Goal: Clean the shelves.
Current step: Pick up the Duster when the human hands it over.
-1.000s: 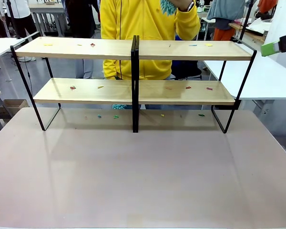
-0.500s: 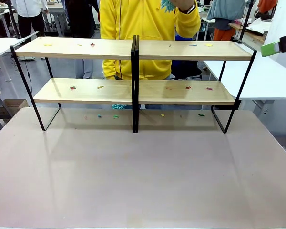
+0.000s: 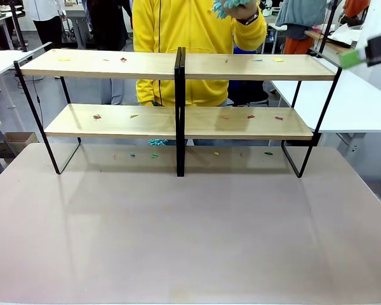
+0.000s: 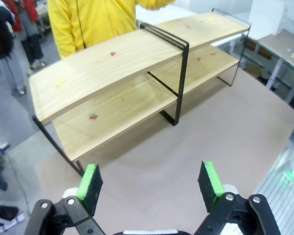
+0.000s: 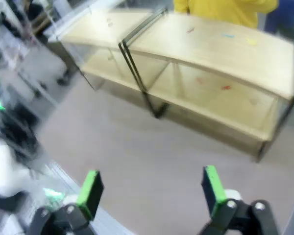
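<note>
Shelves (image 3: pixel 101 63) stand across the far part of the table (image 3: pixel 190 235), toward twelve o'clock from the robot's side. They have two tiers of light wooden boards on a thin black frame, joined at a black centre post (image 3: pixel 180 108). Small coloured scraps (image 3: pixel 123 60) lie scattered on the upper and lower boards, and a few more lie on the table under the lower tier.

Behind the rack, at twelve o'clock, a person in a yellow jacket (image 3: pixel 178 25) raises one sleeve (image 3: pixel 253 35). A teal fluffy thing (image 3: pixel 221 7) is held up beside it, well above the top boards.

In its wrist view, the left gripper (image 4: pixel 149 181) hangs over the table with both green pads spread wide apart. Nothing is between them, and the rack runs from ten o'clock to one o'clock beyond them.

The right gripper (image 5: pixel 149 188) likewise has its pads far apart and empty. It is above the table's edge, with the rack at about one o'clock in that blurred view. In the front view, one of its green pads (image 3: pixel 351 58) shows at two o'clock, beyond the rack's right end and apart from it.
</note>
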`<state>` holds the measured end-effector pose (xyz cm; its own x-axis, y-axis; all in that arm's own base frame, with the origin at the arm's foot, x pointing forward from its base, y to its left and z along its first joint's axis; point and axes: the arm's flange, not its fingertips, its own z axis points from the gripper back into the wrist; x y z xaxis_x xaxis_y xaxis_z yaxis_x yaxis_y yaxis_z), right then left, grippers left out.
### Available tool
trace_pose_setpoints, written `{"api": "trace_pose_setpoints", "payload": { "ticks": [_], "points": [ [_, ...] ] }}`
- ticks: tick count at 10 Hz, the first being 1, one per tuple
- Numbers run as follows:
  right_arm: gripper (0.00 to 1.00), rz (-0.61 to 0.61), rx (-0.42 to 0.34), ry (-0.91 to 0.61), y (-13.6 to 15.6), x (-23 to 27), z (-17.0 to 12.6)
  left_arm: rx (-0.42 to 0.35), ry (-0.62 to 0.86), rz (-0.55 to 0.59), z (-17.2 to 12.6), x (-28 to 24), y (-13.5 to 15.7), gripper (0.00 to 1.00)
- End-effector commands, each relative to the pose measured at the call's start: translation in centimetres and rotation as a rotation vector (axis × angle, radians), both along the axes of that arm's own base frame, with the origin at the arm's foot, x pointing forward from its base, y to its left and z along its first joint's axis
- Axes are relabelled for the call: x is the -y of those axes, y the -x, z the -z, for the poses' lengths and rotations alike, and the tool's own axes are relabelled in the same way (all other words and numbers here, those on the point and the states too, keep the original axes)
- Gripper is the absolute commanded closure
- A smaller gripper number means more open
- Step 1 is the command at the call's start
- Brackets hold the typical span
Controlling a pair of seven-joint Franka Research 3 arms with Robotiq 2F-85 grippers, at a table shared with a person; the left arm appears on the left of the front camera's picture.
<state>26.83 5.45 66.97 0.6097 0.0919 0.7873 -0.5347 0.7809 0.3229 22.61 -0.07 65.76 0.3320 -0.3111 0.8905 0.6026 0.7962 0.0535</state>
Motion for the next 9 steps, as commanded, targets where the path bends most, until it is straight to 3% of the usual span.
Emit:
{"api": "trace_pose_setpoints", "payload": {
  "ticks": [1,2,3,4,5,6,7,9],
  "points": [
    [0.00,0.224,-0.216,-0.505,-8.2,2.1,-6.7,0.006,-0.001,0.016,0.0,0.0,0.1,0.00],
    [0.00,0.260,-0.238,-0.732,-10.9,3.5,-8.1,0.006,-0.001,0.016,0.0,0.0,0.1,0.00],
    [0.00,0.269,-0.105,-0.702,-11.3,2.5,-8.0,0.006,-0.001,0.016,0.0,0.0,0.1,0.00],
    [0.00,0.082,-0.123,-0.292,-7.5,3.2,-5.2,0.006,-0.001,0.016,0.0,0.0,0.1,0.00],
    [0.00,0.141,-0.147,-0.446,-10.6,4.3,-7.3,0.006,-0.001,0.016,0.0,0.0,0.1,0.00],
    [0.00,0.177,-0.369,-0.613,-10.9,3.6,-7.3,0.006,-0.001,0.016,0.0,0.0,0.1,0.00],
    [0.00,0.293,-0.537,-0.758,-13.5,4.2,-7.7,0.006,-0.001,0.016,0.0,0.0,0.1,0.00],
    [0.00,0.421,-0.684,-0.809,-18.3,3.1,-8.6,0.006,-0.001,0.016,0.0,0.0,0.1,0.00]
  ]
}}
